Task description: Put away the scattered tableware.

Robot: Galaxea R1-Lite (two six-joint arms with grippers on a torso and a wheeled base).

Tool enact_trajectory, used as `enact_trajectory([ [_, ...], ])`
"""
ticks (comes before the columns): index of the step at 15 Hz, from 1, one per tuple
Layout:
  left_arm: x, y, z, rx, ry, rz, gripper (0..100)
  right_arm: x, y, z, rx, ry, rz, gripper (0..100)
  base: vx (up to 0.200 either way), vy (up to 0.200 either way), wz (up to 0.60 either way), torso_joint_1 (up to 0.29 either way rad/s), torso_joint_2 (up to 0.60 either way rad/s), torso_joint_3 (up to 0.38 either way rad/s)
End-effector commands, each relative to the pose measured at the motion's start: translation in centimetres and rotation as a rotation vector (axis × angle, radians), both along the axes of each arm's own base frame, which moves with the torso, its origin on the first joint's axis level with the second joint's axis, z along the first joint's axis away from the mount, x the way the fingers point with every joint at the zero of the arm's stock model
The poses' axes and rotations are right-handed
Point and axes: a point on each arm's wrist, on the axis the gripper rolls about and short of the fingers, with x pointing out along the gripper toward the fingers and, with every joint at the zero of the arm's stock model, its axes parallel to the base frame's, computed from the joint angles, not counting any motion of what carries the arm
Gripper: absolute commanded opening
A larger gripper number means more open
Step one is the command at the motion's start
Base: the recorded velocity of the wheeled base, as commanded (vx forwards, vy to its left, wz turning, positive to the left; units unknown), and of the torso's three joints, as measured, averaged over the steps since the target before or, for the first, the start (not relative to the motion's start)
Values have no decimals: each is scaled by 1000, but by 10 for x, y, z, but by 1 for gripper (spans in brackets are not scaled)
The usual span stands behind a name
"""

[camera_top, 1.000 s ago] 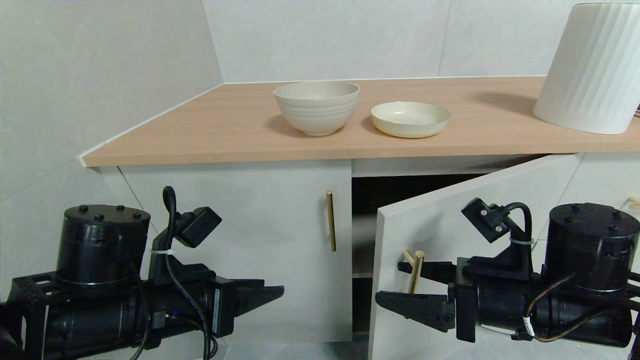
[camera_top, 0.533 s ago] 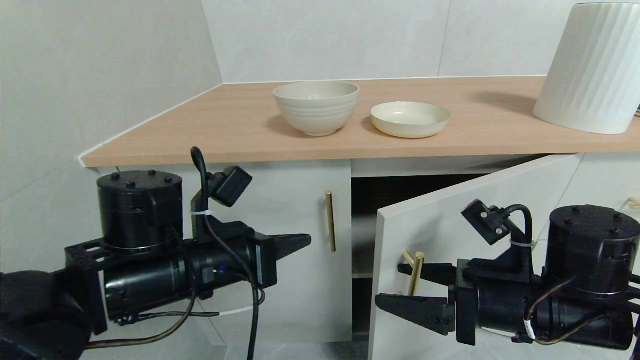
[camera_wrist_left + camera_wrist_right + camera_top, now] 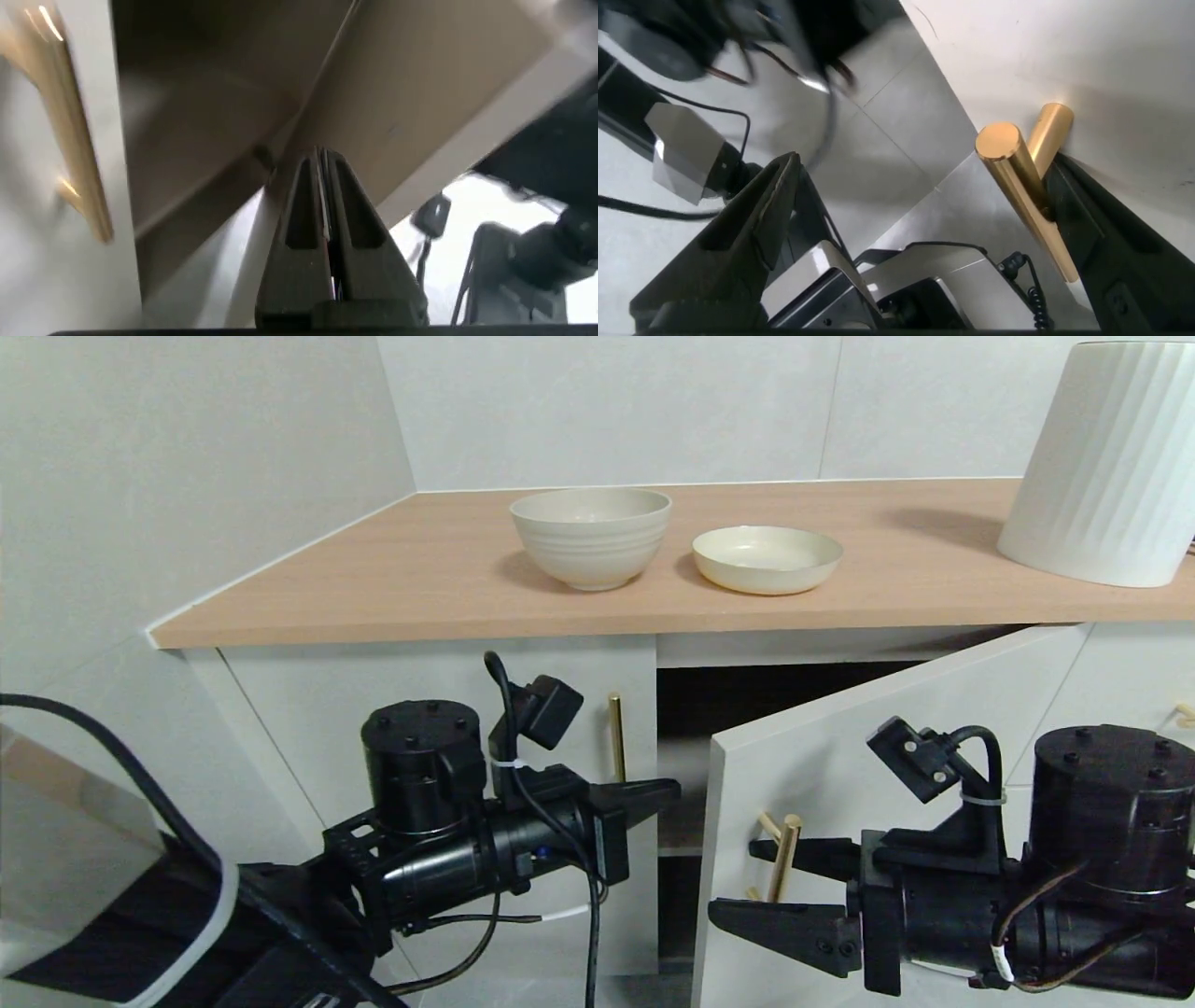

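Currently, bowl (image 3: 591, 537) and shallow dish (image 3: 766, 558) sit side by side on the counter (image 3: 373, 588). Both look rigid, glazed, breakable; you should pinch each at the rim. Your left gripper (image 3: 667, 791) is closed, empty; right gripper (image 3: 738, 879) gapes around the door handle (image 3: 782, 859), unclamped.

Cream banded bowl (image 3: 590, 537), pale-yel. dish (image 3: 766, 558), wood-grain counter (image 3: 420, 583), gold handle (image 3: 616, 747)

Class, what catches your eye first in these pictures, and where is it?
A deep bowl and a shallow dish sit side by side on the wooden counter. Below, a cabinet door stands ajar, the open right gripper straddling its gold handle; the shut left gripper points toward the gap.
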Motion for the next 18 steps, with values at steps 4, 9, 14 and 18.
enact_trajectory([
  [4, 18, -28, -36, -17, -17, -25, 0, 0, 0, -1, -2, 0, -1, 100, 0, 0, 0, 0, 0, 0],
  [9, 9, -40, -28, -49, -61, -68, 0, 0, -4, -7, -65, -73, -39, 100, 0, 0, 0, 0, 0, 0],
  [14, 11, -45, -25, -61, -75, -74, 0, 0, -8, -4, -102, -110, -173, 100, 0, 0, 0, 0, 0, 0],
  [18, 12, -45, -24, -63, -77, -74, 0, -10, -24, 5, -233, -228, -294, 100, 0, 0, 0, 0, 0, 0],
])
